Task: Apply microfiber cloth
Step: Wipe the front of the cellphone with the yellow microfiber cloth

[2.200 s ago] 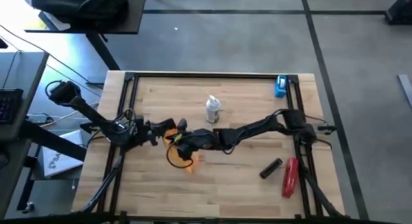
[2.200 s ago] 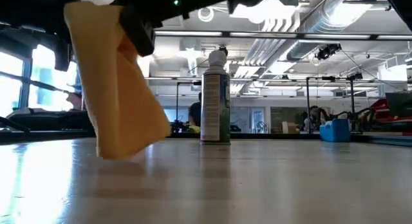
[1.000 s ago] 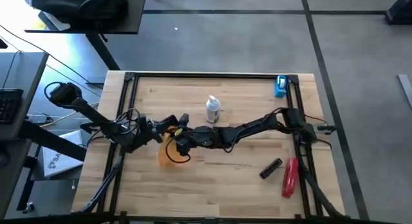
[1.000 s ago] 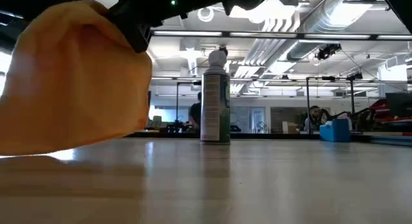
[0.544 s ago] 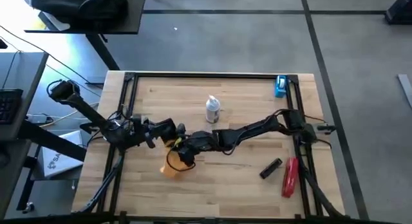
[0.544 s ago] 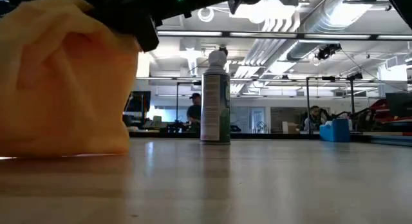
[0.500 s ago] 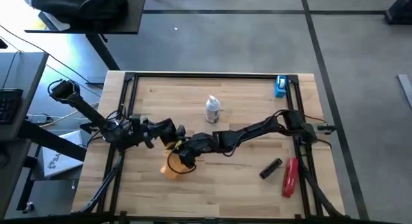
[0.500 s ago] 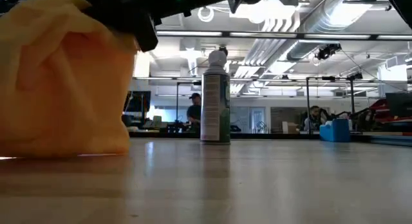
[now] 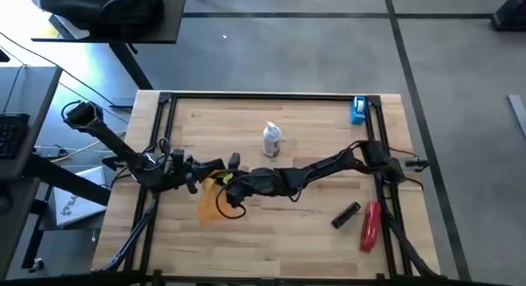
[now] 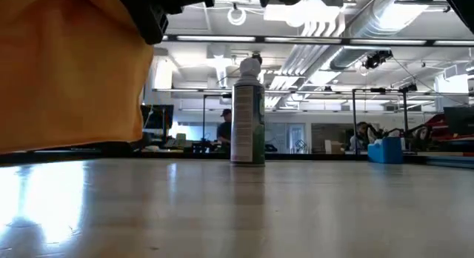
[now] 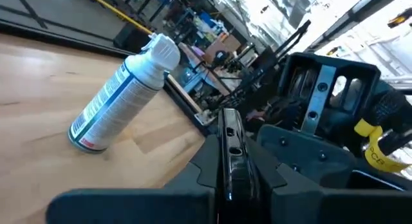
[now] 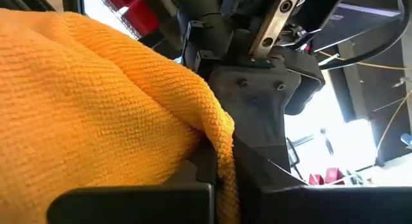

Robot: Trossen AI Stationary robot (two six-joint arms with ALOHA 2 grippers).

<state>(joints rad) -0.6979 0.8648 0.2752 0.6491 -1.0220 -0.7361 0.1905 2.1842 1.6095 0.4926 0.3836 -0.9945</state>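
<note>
On the pale wood counter (image 9: 288,237), under bright ceiling lights, the right hand (image 9: 223,186) grips the microfiber cloth (image 9: 209,205); the left hand (image 9: 215,168) holds nothing

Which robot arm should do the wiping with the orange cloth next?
Probably the right one. The right gripper is already shut on the microfiber cloth, which hangs just above the table. The left gripper is beside it, holding nothing.
</note>
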